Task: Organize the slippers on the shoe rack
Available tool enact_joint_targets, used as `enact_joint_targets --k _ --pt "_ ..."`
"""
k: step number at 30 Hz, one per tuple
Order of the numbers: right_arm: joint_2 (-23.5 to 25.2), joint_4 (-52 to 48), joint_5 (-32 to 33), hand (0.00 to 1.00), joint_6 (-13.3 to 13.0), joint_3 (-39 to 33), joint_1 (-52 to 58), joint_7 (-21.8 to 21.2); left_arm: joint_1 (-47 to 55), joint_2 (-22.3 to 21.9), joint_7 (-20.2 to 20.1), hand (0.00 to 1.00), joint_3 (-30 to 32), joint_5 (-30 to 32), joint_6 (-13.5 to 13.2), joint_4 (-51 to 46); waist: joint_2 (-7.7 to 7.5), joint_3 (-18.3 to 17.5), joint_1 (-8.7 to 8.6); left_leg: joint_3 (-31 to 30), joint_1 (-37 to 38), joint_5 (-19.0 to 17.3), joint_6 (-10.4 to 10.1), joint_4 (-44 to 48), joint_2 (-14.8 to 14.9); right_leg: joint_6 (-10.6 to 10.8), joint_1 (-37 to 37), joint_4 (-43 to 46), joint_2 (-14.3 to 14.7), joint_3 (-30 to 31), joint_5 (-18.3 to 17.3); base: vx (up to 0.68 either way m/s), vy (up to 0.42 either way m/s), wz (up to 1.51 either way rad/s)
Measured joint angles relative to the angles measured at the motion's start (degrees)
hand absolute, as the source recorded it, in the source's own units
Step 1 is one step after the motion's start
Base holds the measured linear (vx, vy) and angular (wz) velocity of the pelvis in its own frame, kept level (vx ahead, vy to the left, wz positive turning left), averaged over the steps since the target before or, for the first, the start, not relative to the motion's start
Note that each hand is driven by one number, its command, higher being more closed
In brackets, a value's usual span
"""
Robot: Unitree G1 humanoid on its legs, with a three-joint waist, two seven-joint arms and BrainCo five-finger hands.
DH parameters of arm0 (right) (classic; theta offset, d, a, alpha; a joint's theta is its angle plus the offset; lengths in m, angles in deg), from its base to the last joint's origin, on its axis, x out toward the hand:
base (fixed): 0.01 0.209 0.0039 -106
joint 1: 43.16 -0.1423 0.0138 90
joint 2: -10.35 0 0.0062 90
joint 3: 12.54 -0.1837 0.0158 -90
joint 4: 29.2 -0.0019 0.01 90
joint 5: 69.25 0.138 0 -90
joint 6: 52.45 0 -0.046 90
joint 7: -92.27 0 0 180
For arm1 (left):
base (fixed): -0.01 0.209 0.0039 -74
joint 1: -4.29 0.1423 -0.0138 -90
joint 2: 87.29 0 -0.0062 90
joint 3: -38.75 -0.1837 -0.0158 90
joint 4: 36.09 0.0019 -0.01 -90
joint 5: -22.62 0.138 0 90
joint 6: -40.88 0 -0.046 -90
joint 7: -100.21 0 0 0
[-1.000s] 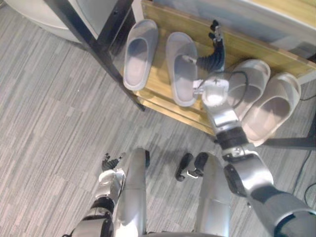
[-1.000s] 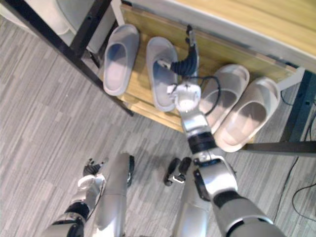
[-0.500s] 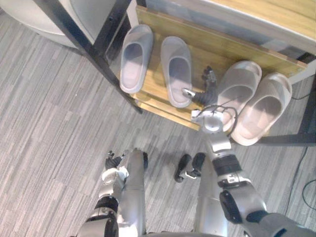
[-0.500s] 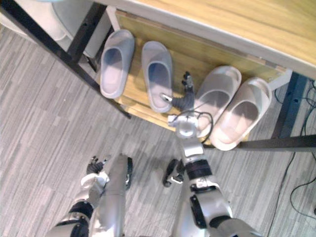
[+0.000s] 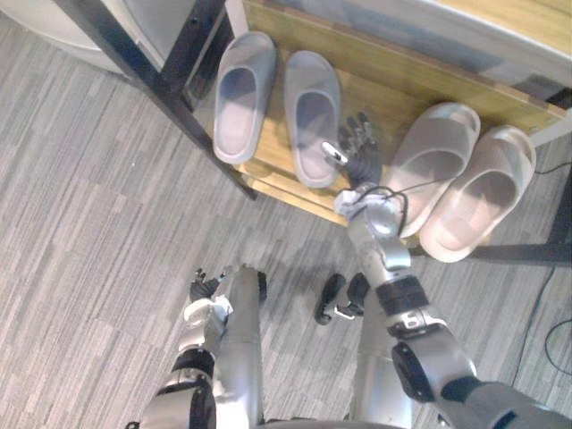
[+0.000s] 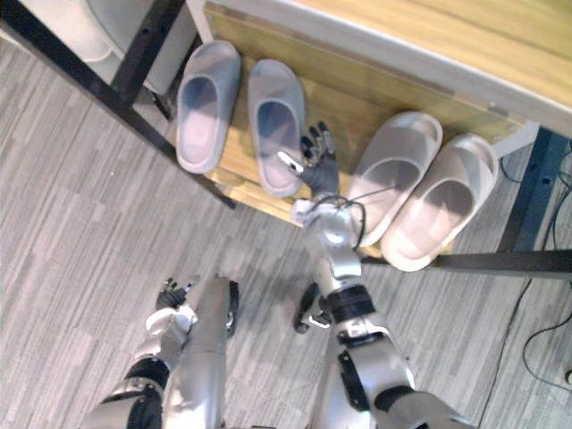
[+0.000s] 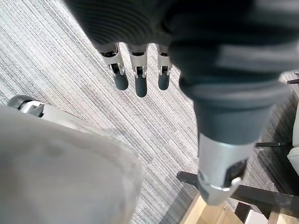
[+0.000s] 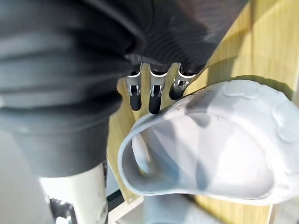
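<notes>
Two grey slippers lie side by side on the left of the wooden shoe rack shelf. Two pale beige slippers lie on its right, their heels over the front edge. My right hand hovers open between the two pairs, near the shelf's front edge, beside the inner grey slipper. In the right wrist view its straight fingers sit just above a grey slipper. My left hand hangs low over the carpet, its fingers relaxed and empty.
A black frame leg slants past the rack's left end. A black bar runs along the floor at the right. A wooden top overhangs the shelf. A white rounded object sits at the far left on grey carpet.
My right hand has drawn back from deep on the shelf to its front edge, between the pairs. The slippers have stayed in place. The camera has shifted a little.
</notes>
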Motion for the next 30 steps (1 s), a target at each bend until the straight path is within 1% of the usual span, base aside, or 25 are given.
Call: enact_joint_targets --k 3,7,10,12,17,20,22,25,27,30 --pt "0.5 1.2 2.8 0.00 -0.7 0.0 -1.3 0.8 -0.4 0.0 0.0 0.00 0.0 0.0 0.1 0.1 0.00 0.1 0.02 -0.3 -0.4 0.1 -0.2 0.0 -0.2 0.0 0.0 0.0 -0.3 -0.4 0.0 0.00 -0.020 0.07" --pt "1.2 1.5 6.3 0.00 -1.0 -1.3 -1.9 1.9 -0.9 -0.1 0.1 0.00 0.0 0.0 0.1 0.1 0.12 0.2 0.03 -0.5 -0.6 0.8 -0.2 -0.5 -0.6 0.1 0.1 -0.2 -1.0 -0.8 -0.1 0.00 -0.023 0.10" --pt "1.3 3.7 7.1 0.00 -1.9 -1.7 -3.3 2.4 -1.1 -0.3 0.3 0.00 0.0 0.0 0.1 0.1 0.15 0.2 0.04 -1.2 -0.7 1.8 -0.4 -1.6 -1.1 0.1 0.6 -0.8 -1.4 -1.7 -0.1 -0.02 -0.048 0.15" --pt "1.3 4.1 8.4 0.00 -1.9 -1.8 -3.8 2.9 -1.2 -0.3 0.5 0.00 0.0 0.0 0.1 0.1 0.16 0.2 0.10 -1.4 -0.6 2.3 -0.6 -2.3 -1.2 0.1 0.8 -1.2 -1.6 -2.1 -0.1 -0.03 -0.048 0.13" --pt "1.4 5.9 8.4 0.00 -1.6 -2.0 -4.8 3.0 -1.3 -0.4 0.6 0.00 0.0 0.0 0.0 0.1 0.17 0.2 0.44 -1.5 -0.6 2.8 -0.6 -2.7 -1.1 -0.2 1.0 -1.4 -1.6 -2.6 0.1 -0.02 -0.024 0.02" --pt "2.0 6.7 8.6 0.00 -1.6 -2.2 -5.1 3.0 -1.3 -0.5 0.8 0.00 0.0 0.0 0.1 0.1 0.18 0.2 0.52 -1.5 -0.6 2.9 -0.6 -2.7 -1.0 -0.4 1.0 -1.4 -1.6 -2.7 0.2 0.00 0.000 0.00" --pt "3.9 7.9 9.1 0.00 -1.9 -3.5 -5.8 3.0 -1.3 -0.5 1.3 0.00 0.0 0.0 0.1 0.1 0.21 0.2 0.56 -1.5 -0.6 2.9 -0.6 -2.7 -0.8 -0.5 1.0 -1.6 -1.5 -2.7 0.3 -0.01 -0.001 -0.02" --pt "5.6 8.0 11.5 0.00 -2.6 -3.9 -5.8 3.5 -1.2 -0.4 1.7 0.00 0.0 0.0 0.1 0.1 0.22 0.2 0.57 -1.2 -0.5 2.9 -0.6 -2.7 -0.4 -0.9 1.0 -1.8 -1.2 -2.6 0.5 -0.01 0.001 -0.06" --pt "6.0 8.0 13.3 0.00 -2.9 -3.9 -5.8 3.5 -1.3 -0.5 1.7 0.00 0.0 0.0 0.1 0.1 0.36 0.1 0.72 -1.2 -0.3 2.9 -0.6 -2.7 -0.2 -1.0 1.1 -1.9 -0.9 -2.5 0.6 -0.02 -0.009 -0.05" --pt "6.0 8.2 13.3 0.00 -2.6 -3.8 -5.8 3.4 -1.2 -0.5 1.8 0.00 -0.1 0.0 0.1 0.1 0.41 0.1 0.80 -1.0 0.2 2.9 -0.7 -3.0 -0.2 -1.0 1.3 -1.9 -0.8 -2.4 0.6 -0.01 -0.007 -0.01"
